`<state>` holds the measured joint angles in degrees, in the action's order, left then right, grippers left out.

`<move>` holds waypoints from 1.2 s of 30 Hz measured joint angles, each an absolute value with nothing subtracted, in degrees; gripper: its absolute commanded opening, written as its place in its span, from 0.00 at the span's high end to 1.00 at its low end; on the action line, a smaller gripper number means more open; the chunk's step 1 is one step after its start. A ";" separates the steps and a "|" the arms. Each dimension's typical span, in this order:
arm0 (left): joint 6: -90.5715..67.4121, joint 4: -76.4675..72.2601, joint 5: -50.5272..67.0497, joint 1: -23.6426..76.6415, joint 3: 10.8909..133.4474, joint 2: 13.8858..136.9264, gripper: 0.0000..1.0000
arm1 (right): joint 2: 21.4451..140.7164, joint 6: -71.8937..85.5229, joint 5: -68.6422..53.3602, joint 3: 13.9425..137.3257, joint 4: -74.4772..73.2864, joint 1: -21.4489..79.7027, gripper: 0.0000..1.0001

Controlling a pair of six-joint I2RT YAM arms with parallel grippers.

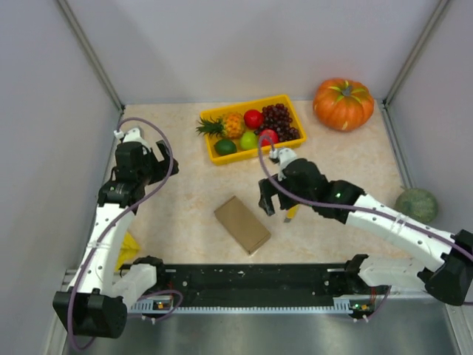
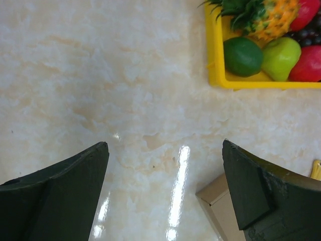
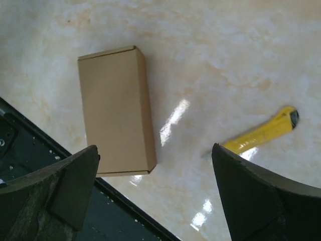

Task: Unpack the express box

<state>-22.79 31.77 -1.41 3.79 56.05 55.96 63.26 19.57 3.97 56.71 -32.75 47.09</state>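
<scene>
The express box (image 1: 242, 224) is a flat brown cardboard box lying closed on the marble tabletop, near the front rail. The right wrist view shows its whole top (image 3: 116, 110); only one corner (image 2: 216, 202) shows in the left wrist view. My right gripper (image 1: 276, 198) hovers just right of the box, open and empty (image 3: 154, 148). My left gripper (image 1: 157, 160) is over bare table to the box's far left, well apart from it, also open with nothing between its fingers (image 2: 164, 145).
A yellow utility knife (image 3: 261, 133) lies on the table right of the box. A yellow tray (image 1: 209, 148) of fruit stands at the back, an orange pumpkin (image 1: 343, 103) at the back right, a green squash (image 1: 416, 204) at the right edge. The black rail (image 1: 251, 277) runs along the front.
</scene>
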 measured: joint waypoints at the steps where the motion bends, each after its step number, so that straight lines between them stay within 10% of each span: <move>1: -23.20 31.90 -1.48 3.79 55.24 55.77 0.01 | 64.27 19.07 4.54 56.71 -31.77 49.63 0.06; 14: -25.41 34.72 -1.78 3.79 49.80 49.08 0.01 | 85.84 14.48 17.74 63.02 -26.09 70.46 0.02; 36: -24.08 38.11 -7.64 3.79 49.80 51.66 0.01 | 96.84 13.50 23.33 63.00 -26.09 73.63 0.02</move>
